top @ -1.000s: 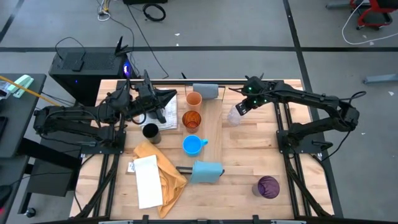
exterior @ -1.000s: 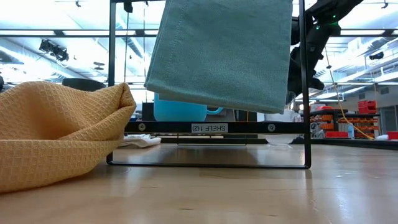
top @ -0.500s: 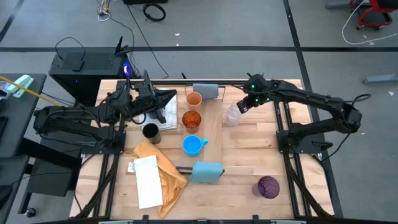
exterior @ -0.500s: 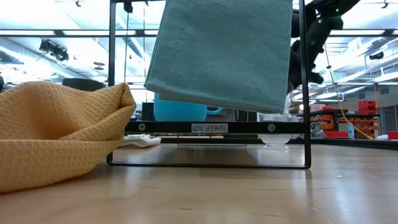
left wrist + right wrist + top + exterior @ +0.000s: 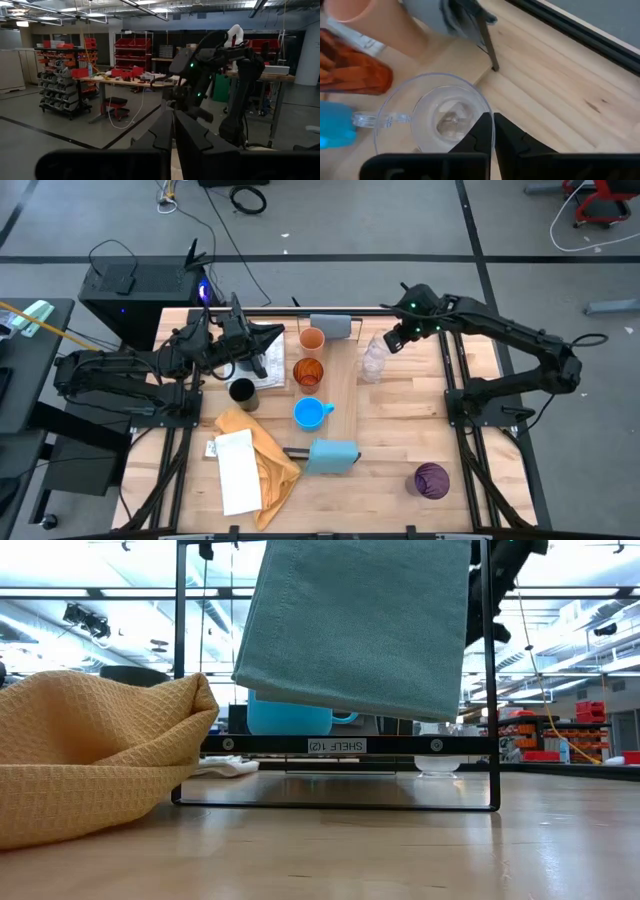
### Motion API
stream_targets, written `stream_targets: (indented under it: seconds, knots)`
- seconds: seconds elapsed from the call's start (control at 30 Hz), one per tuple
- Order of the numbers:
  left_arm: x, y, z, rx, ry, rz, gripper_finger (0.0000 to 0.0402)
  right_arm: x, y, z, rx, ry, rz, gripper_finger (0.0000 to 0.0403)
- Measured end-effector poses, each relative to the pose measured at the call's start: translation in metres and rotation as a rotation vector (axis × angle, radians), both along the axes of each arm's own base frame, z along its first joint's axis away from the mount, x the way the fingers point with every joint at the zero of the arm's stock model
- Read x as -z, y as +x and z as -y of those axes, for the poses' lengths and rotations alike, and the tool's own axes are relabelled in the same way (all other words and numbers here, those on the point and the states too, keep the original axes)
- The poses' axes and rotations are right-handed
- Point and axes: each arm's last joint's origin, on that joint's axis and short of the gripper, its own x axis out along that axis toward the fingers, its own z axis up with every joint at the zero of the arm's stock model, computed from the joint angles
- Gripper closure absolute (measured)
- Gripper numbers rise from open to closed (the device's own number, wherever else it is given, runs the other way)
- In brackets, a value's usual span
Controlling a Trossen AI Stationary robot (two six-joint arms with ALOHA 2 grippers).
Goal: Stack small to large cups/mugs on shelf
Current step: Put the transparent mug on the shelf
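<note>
My right gripper (image 5: 392, 341) lifts the clear glass (image 5: 372, 362), pinched by its rim, just beside the shelf (image 5: 343, 380), prob. awaiting its slot by size; left gripper (image 5: 268, 333) parked, fingers closed.

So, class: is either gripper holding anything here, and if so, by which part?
The clear glass is held. The right gripper is shut on the clear glass's rim; the left gripper is shut and empty.
</note>
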Motion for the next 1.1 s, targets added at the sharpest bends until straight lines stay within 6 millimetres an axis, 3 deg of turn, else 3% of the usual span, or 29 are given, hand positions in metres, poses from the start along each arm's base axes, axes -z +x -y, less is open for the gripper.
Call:
stream_targets:
  seconds: [0.23, 0.4, 0.73, 1.1]
  knots:
    - [0.0, 0.0, 0.0, 0.0, 0.001, 0.0, 0.0366, -0.029, 0.011, -0.024, -0.048, 0.022, 0.072, 0.0392]
    - [0.0, 0.0, 0.0, -0.012, -0.001, 0.0, 0.0371, -0.034, 0.022, -0.054, -0.083, 0.102, 0.111, 0.0387]
    - [0.0, -0.001, -0.003, -0.097, 0.041, -0.026, 0.0373, -0.039, 0.039, -0.116, -0.125, 0.228, 0.223, 0.0384]
    - [0.0, -0.004, -0.018, -0.169, 0.038, -0.026, 0.0373, -0.021, 0.085, -0.153, -0.139, 0.327, 0.288, 0.0383]
